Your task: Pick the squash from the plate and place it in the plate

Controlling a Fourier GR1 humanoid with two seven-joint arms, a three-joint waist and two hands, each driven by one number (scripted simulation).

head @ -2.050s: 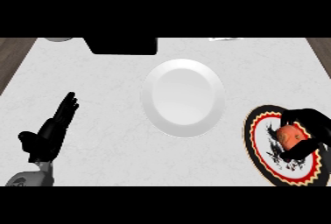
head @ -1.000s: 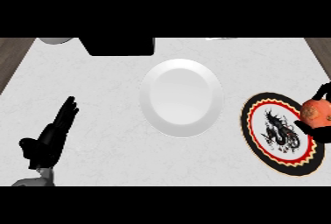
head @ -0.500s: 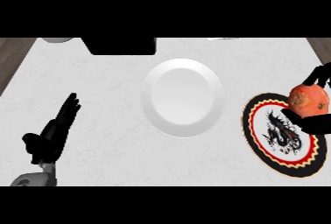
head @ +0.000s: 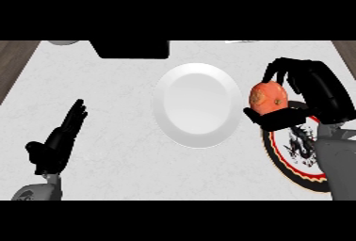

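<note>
Watching the head view: right hand (head: 306, 96) has fingers and thumb curled round the orange squash (head: 269, 98), held up between the white plate (head: 198, 106) and the patterned plate (head: 300, 162), just off the white plate's right rim. Squash is clear of both plates. Left hand (head: 59, 139) rests open at lower left, fingers straight, well apart from everything.

Risks as I see them: squash is round, so a release near the rim could let it roll off onto the counter (head: 111, 94). Fingers hide part of it, so I can't judge how it sits in the grasp. Opening before it's over the plate's middle looks like the main hazard.
</note>
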